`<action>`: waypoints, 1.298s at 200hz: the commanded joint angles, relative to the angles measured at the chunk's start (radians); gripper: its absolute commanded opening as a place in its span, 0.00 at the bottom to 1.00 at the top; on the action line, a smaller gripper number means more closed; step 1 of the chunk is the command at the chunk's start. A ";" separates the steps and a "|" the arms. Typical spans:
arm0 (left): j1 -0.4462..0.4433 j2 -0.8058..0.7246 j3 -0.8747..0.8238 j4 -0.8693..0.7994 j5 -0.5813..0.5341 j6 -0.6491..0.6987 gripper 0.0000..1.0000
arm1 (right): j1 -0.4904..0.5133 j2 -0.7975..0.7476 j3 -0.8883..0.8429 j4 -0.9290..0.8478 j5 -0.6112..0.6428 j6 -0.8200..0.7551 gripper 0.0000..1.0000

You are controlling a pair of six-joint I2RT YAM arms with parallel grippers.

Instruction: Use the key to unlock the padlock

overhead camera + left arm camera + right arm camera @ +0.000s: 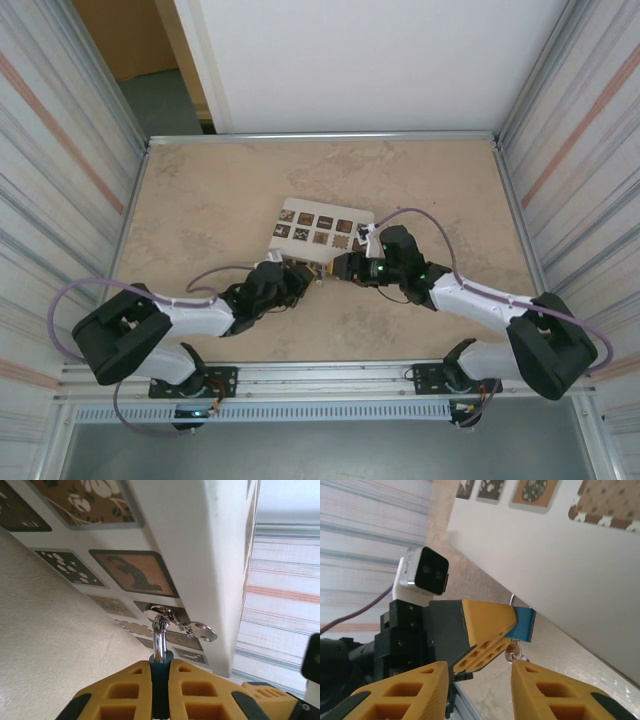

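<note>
Padlock [524, 624] held in closed left fingers [120, 690]; right fingers [545, 690] parted, empty, beside key [202, 631]. Probable step: key pickup, needing precise pinch.

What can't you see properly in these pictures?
Left wrist view: the yellow fingers of the left claw cover the padlock, except for a blue sliver and the shackle.
Both wrist views: the keyhole is hidden by those fingers.
Left wrist view: the key is small and shiny, so its blade is unclear.
Top view: the padlock and key are too small, tucked between the left claw and the right claw.
Wrist views: the tile board is cut off by the picture edges.
</note>
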 commanded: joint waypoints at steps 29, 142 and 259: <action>-0.006 -0.095 0.053 -0.065 -0.022 0.026 0.00 | 0.045 -0.148 0.087 -0.259 0.122 -0.293 0.45; -0.005 -0.146 0.095 -0.182 0.000 -0.092 0.00 | 0.420 -0.234 0.171 -0.477 0.615 -1.073 0.63; 0.026 -0.136 0.214 -0.417 0.125 -0.207 0.00 | 0.490 -0.255 0.001 -0.169 0.876 -1.481 0.61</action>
